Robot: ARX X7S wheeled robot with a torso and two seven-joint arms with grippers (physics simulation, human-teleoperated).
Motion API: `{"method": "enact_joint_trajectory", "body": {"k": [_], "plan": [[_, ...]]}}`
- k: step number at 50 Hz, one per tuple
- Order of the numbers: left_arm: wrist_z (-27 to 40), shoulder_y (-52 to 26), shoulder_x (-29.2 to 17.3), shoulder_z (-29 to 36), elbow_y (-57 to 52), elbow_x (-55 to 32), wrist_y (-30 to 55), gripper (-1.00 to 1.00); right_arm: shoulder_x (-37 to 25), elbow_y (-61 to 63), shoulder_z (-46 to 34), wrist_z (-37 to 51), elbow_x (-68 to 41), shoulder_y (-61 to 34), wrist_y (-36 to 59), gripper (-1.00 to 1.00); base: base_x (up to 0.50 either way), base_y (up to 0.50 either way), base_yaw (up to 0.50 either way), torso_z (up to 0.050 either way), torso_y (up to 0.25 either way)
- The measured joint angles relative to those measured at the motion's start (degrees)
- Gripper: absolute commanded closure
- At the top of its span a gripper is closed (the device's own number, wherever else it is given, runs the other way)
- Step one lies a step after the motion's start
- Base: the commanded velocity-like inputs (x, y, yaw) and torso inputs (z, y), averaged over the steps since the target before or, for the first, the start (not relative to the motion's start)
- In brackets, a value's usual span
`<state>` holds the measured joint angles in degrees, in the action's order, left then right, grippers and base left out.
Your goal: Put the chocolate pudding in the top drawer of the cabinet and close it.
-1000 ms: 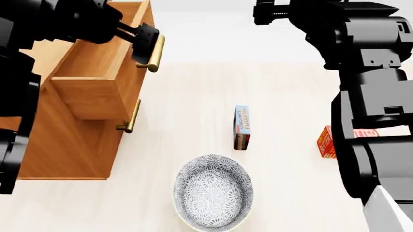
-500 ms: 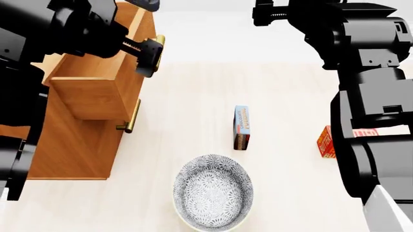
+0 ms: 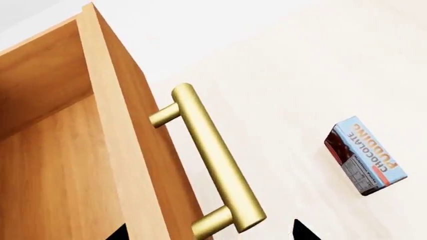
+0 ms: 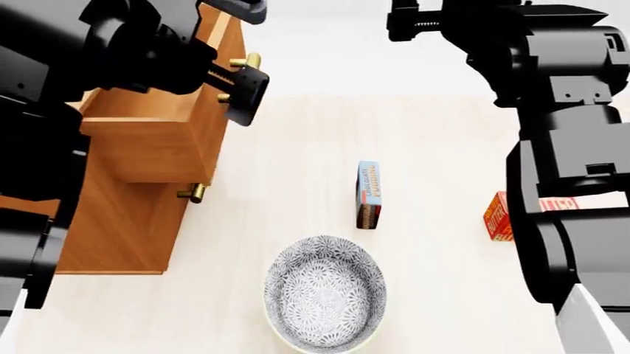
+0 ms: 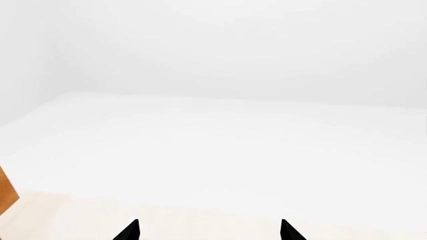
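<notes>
- The left wrist view alone shows the brass handle [image 3: 212, 162] of the top drawer [image 3: 60, 165] in full, standing off the drawer front on two posts; the head view hides most of it behind the left gripper [image 4: 239, 87].
- That same wrist view shows the drawer's bare wooden inside and the lettering on the chocolate pudding [image 3: 365, 155].
- Only the head view shows the whole cabinet [image 4: 118, 221] at far left with the top drawer pulled out, the lower drawer's handle [image 4: 194, 192], a patterned bowl [image 4: 325, 293] near the front, and a red-orange butter box [image 4: 497, 216] partly hidden by the right arm.
- The chocolate pudding stands on its edge on the pale floor, right of the cabinet and well apart from it, just beyond the bowl.
- Left gripper: fingertips spread wide, one to each side of the handle, holding nothing.
- Right gripper [image 5: 208, 231]: raised at far right, tips wide apart with nothing between them, facing blank white.
</notes>
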<state>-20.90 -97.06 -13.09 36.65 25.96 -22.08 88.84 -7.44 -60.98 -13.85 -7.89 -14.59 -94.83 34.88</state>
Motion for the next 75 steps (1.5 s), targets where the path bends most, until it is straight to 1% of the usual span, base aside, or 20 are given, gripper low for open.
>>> {"method": "enact_joint_trajectory", "body": {"k": [15,29,47,65,69,75], "plan": [[5.28,-1.02,1.74,0.12,-1.35,-8.35,0.6,-1.0,-0.89,2.39,-0.06,0.77,-0.42,0.51,1.86,-1.0,0.0,0.0,0.0,0.0,0.0],[10.7,-2.26,4.02,0.49,-1.97,-16.45,0.51,-1.0,-2.42,7.24,0.32,1.93,-1.15,1.73,5.02,-1.0,0.0,0.0,0.0,0.0,0.0],[15.49,-2.4,6.67,1.02,-2.5,-22.7,-0.31,-1.0,-4.67,14.1,1.08,3.64,-2.13,3.72,9.36,-1.0,0.0,0.0,0.0,0.0,0.0],[18.17,-3.03,6.84,2.35,-1.42,-25.41,-1.13,-1.0,-5.79,17.66,1.34,4.54,-2.83,4.49,11.92,-1.0,0.0,0.0,0.0,0.0,0.0],[17.55,-4.02,6.75,3.05,-0.18,-26.25,-2.11,-1.0,-5.98,18.22,1.39,4.67,-2.95,4.58,12.33,-1.0,0.0,0.0,0.0,0.0,0.0],[15.14,-7.9,6.76,3.59,3.09,-27.03,-4.64,-1.0,-6.07,18.66,1.44,4.83,-3.09,4.76,12.59,-1.0,0.0,0.0,0.0,0.0,0.0]]}}
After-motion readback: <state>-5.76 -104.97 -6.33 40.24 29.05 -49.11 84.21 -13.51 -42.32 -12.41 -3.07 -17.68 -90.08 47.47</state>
